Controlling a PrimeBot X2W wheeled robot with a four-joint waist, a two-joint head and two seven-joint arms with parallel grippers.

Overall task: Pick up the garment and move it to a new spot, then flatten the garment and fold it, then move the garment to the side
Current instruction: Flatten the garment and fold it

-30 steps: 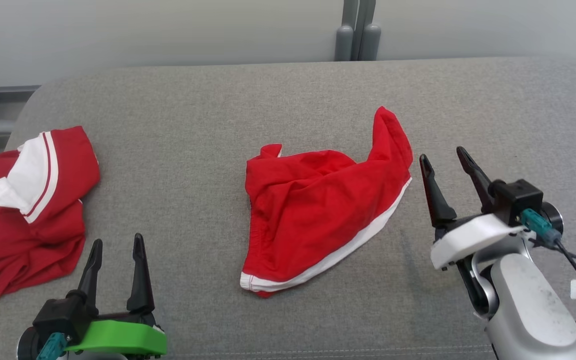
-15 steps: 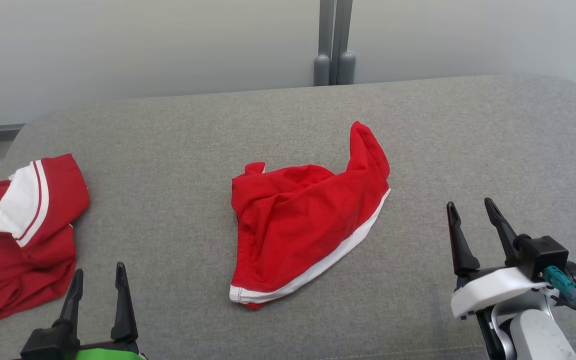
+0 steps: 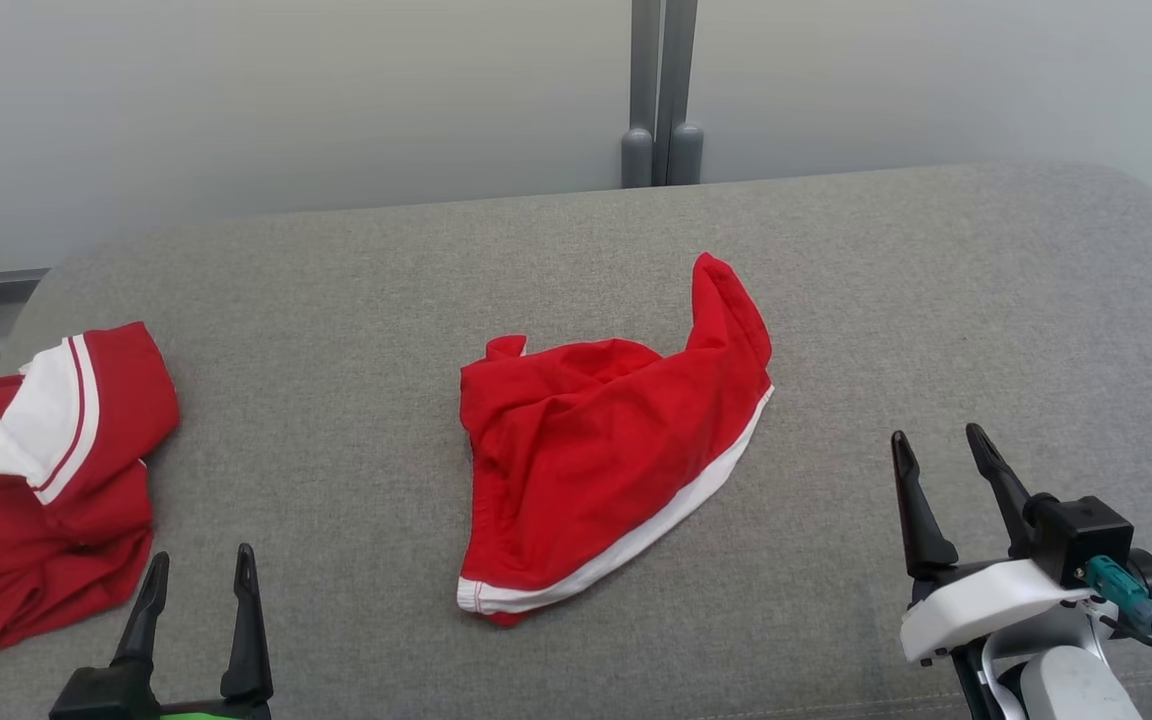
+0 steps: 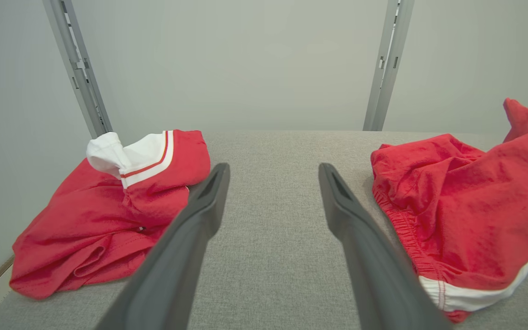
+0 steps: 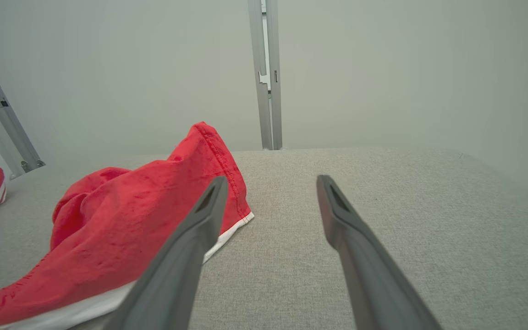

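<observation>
The right pincer (image 3: 936,432) has backed away from the crumpled red garment (image 3: 596,470) and, like the left pincer (image 3: 202,552), gapes empty, so pickup seems not yet begun.

head view's left edge cuts the red-and-white shirt (image 3: 36,500), its bottom edge the left gripper (image 3: 201,553); left wrist view's right edge cuts the red shorts (image 4: 465,211).

crumpled red cloth shorts (image 3: 596,460): mid on grey fabric pad (image 3: 336,300) | rumpled red-and-white jersey (image 3: 46,490): well left of shorts (same pad) | grey metal post (image 3: 661,90): behind shorts | left gripper (image 3: 201,552): front-left of shorts | right gripper (image 3: 936,432): front-right
</observation>
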